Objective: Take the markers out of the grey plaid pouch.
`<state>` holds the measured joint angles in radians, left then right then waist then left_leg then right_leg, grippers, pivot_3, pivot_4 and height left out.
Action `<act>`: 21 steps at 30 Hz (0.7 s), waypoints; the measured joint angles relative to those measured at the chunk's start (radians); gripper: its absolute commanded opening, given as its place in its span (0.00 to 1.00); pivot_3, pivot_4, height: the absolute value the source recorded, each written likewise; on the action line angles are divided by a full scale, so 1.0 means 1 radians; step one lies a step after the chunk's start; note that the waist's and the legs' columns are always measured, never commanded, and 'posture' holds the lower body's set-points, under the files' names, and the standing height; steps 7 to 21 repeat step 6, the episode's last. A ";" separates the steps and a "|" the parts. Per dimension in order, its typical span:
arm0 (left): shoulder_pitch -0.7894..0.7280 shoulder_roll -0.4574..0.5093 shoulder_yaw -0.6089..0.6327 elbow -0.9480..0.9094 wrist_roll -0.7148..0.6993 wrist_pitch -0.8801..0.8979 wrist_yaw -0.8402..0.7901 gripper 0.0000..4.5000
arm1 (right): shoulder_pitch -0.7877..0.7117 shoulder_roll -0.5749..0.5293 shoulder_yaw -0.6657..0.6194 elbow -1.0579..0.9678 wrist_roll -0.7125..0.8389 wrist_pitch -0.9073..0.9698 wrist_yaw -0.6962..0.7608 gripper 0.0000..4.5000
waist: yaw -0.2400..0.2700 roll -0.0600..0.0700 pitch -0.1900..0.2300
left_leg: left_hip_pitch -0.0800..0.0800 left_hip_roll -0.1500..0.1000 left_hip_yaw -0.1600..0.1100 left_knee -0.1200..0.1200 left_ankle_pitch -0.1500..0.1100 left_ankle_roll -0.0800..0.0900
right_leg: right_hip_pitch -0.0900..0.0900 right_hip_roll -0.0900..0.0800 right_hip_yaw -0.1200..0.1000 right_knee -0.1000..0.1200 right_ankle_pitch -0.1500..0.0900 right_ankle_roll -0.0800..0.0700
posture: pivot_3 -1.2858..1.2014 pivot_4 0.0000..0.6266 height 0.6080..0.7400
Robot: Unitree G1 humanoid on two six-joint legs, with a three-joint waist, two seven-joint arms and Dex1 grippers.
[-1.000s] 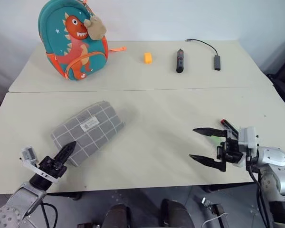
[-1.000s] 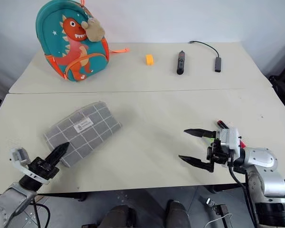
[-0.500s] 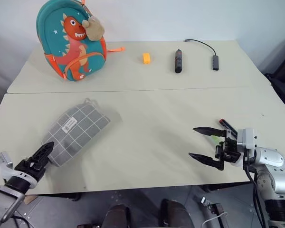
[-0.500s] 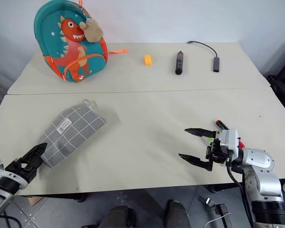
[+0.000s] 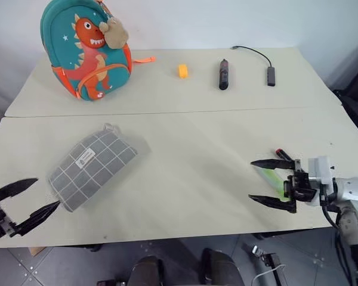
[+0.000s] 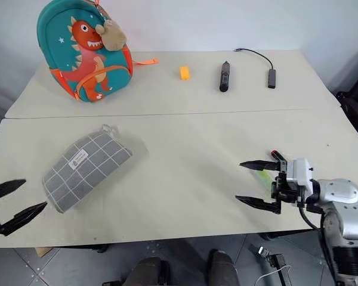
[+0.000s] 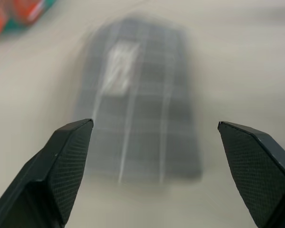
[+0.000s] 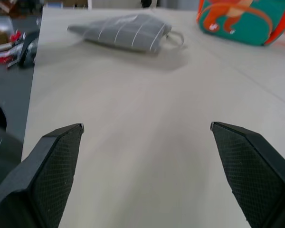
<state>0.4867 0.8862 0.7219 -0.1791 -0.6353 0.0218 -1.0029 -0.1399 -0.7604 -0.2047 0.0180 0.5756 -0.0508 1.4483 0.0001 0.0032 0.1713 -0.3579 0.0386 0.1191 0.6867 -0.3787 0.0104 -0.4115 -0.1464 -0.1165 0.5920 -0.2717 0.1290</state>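
Note:
The grey plaid pouch (image 5: 92, 168) lies flat and slantwise on the near-left part of the table, label up, with its zip pull at the far end; it is blurred in the left wrist view (image 7: 137, 99). My left gripper (image 5: 48, 192) is open just off the pouch's near corner, not touching it. Two markers lie on the table at the near right: a red one (image 5: 283, 155) and a pale yellow-green one (image 5: 269, 176). My right gripper (image 5: 250, 179) stands open and holds nothing, the yellow-green marker lying on the table between its fingers.
A teal dinosaur backpack (image 5: 86, 50) stands at the far left. An orange block (image 5: 182, 71), a black stick-shaped device (image 5: 223, 74) and a small adapter with a cable (image 5: 271, 74) lie along the far table. A seam (image 5: 179, 111) runs between the two tables.
My left gripper has opened, let go of the pouch's corner, rolled, and drawn back left. The pouch slid left and turned. The right gripper has shifted slightly right.

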 measured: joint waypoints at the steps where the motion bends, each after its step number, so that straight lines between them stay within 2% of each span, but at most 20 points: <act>1: -0.021 -0.002 -0.020 0.010 0.049 -0.039 0.001 0.99 | 0.000 0.001 0.000 0.008 -0.002 -0.004 0.000 1.00 | -0.002 0.000 0.000 | 0.000 0.000 0.001 -0.001 0.000 0.000 | 0.000 0.000 0.000 0.000 0.000 0.000 | 0.52 0.24 1.00; 6: -0.097 -0.077 -0.097 0.054 0.158 -0.126 0.020 0.99 | 0.000 0.012 0.002 0.034 -0.029 -0.038 -0.014 1.00 | -0.022 0.000 0.001 | 0.001 0.003 0.004 -0.002 0.000 0.000 | -0.001 0.001 -0.002 0.000 0.000 0.000 | 0.52 0.24 1.00; 21: -0.097 -0.077 -0.097 0.054 0.158 -0.126 0.020 0.99 | 0.000 0.012 0.002 0.034 -0.029 -0.038 -0.014 1.00 | -0.022 0.000 0.001 | 0.001 0.003 0.004 -0.002 0.000 0.000 | -0.001 0.001 -0.002 0.000 0.000 0.000 | 0.52 0.24 1.00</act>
